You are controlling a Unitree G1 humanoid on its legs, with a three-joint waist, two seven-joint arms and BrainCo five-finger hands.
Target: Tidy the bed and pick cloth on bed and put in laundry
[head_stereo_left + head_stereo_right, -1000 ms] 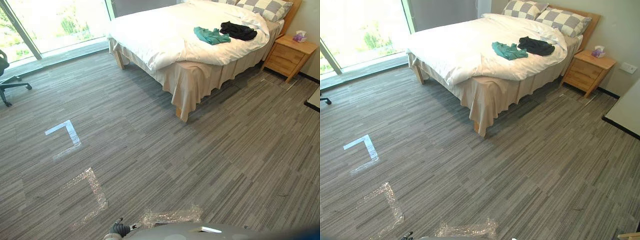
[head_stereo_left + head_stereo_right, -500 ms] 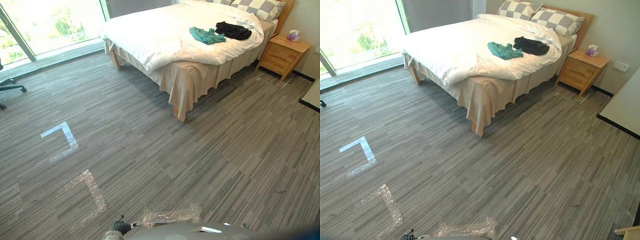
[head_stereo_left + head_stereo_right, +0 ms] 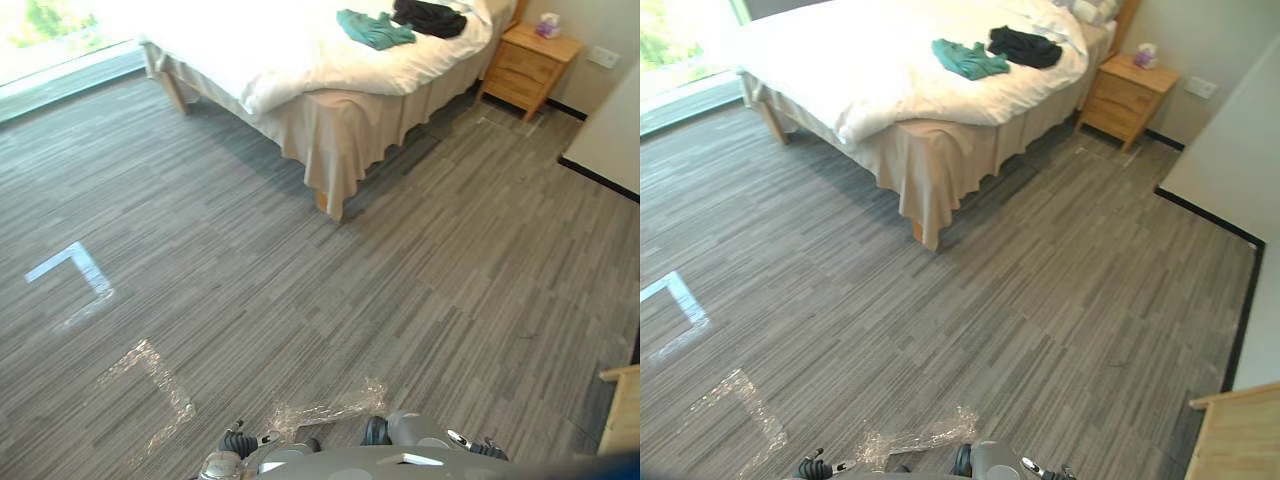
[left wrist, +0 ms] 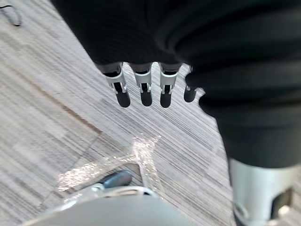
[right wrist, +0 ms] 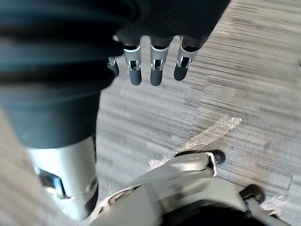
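Observation:
A bed (image 3: 262,52) with a white duvet stands at the far side of the room. A teal cloth (image 3: 374,28) lies crumpled on it, and a black cloth (image 3: 430,16) lies just beyond, towards the checked pillows (image 3: 1095,8). Both cloths are far from my hands. My left hand (image 4: 141,87) hangs over the grey striped floor with its fingers straight and nothing in them. My right hand (image 5: 153,66) hangs the same way, open and holding nothing.
A wooden nightstand (image 3: 1128,88) with a tissue box (image 3: 1146,54) stands right of the bed. A white wall panel (image 3: 1225,150) runs along the right. A light wooden edge (image 3: 1238,430) shows at the lower right. Tape marks (image 3: 72,270) lie on the floor at left.
The whole picture has shifted: the camera has turned right and down, so the bed now sits higher and more left. The cloths have not moved on the bed.

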